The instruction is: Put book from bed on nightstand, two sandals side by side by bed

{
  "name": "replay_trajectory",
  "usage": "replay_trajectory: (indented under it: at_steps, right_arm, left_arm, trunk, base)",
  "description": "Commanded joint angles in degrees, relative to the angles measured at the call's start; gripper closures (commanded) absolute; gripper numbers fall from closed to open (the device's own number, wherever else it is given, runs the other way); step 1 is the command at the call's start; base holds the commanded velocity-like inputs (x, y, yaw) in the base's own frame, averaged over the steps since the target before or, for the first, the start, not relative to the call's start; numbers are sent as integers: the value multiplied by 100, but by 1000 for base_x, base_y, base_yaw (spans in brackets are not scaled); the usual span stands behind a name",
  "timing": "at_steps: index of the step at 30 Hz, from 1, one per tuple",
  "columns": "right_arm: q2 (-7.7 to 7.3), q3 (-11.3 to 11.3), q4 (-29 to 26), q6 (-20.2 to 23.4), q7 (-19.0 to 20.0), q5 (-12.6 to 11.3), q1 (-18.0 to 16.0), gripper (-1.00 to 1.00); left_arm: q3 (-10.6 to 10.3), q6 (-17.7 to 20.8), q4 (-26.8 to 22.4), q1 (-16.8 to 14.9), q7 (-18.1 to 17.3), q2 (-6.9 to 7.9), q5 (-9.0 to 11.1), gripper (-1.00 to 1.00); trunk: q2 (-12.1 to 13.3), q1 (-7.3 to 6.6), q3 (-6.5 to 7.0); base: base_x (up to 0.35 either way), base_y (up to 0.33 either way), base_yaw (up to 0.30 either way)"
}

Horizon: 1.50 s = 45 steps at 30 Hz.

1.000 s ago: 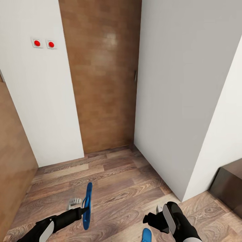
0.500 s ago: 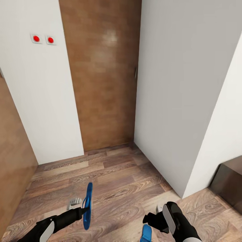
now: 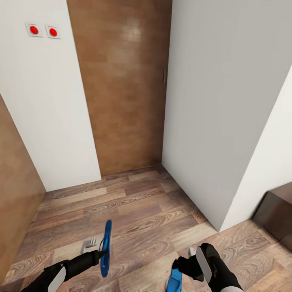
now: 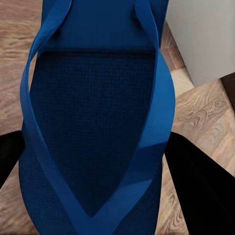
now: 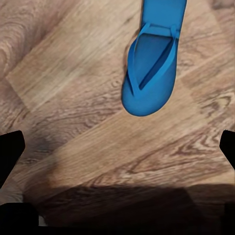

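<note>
From the head view we see our left gripper (image 3: 102, 254) clamped on one blue sandal (image 3: 106, 247), held on edge above the wood-plank floor (image 3: 146, 211). Our left wrist view shows its textured sole and thin straps between dark fingers (image 4: 196, 181). In our right wrist view the second sandal (image 5: 152, 68) lies flat on the planks, apart from the spread, empty right gripper (image 5: 117, 147).

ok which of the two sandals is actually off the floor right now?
The sandal clamped edge-up in the left pincer. The other sandal lies flat on the wood floor, strap side up, below the open right pincer.
</note>
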Motion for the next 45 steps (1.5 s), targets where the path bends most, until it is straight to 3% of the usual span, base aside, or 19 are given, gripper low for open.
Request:
replay_trajectory:
  at_steps: [1, 19, 22, 23, 24, 27, 32, 45]
  right_arm:
    - [5, -26, -7, 22, -14, -26, -3, -100]
    - [10, 25, -3, -55, -35, -20, -1, -100]
    - [10, 197, 3, -468, -46, -13, 1, -100]
    - [10, 335, 11, -839, -50, -10, 0, -100]
    - [10, 750, 116, -1824, -57, -13, -2, -100]
    - [10, 1112, 460, -2339, -64, -16, 0, -100]
    - [10, 1244, 726, -2503, -67, -14, 2, -100]
    - [5, 1251, 736, -2506, -61, -9, -1, -100]
  left_arm:
    - [12, 60, -3, -3, -22, 0, 45, 100]
    - [12, 60, -2, -3, -20, 0, 45, 100]
    - [12, 60, -2, -3, -20, 0, 45, 100]
    - [12, 60, -4, -3, -20, 0, 45, 100]
    - [12, 60, -2, -3, -20, 0, 45, 100]
    - [12, 60, -2, -3, -20, 0, 45, 100]
    - [12, 60, -1, -3, -20, 0, 45, 100]
    - [12, 60, -5, -3, -20, 0, 45, 100]
  trunk:
    - [-4, 1, -28]
    - [-28, 47, -427]
    - [-32, 55, -494]
    - [-34, 58, -516]
    - [-35, 60, -538]
    - [-39, 68, -604]
    - [-46, 81, -715]
    - [-63, 114, -1003]
  base:
    - [0, 0, 0]
    - [0, 0, 0]
    - [0, 0, 0]
    - [0, 0, 0]
    - [0, 0, 0]
    - [0, 0, 0]
    - [0, 0, 0]
    - [0, 0, 0]
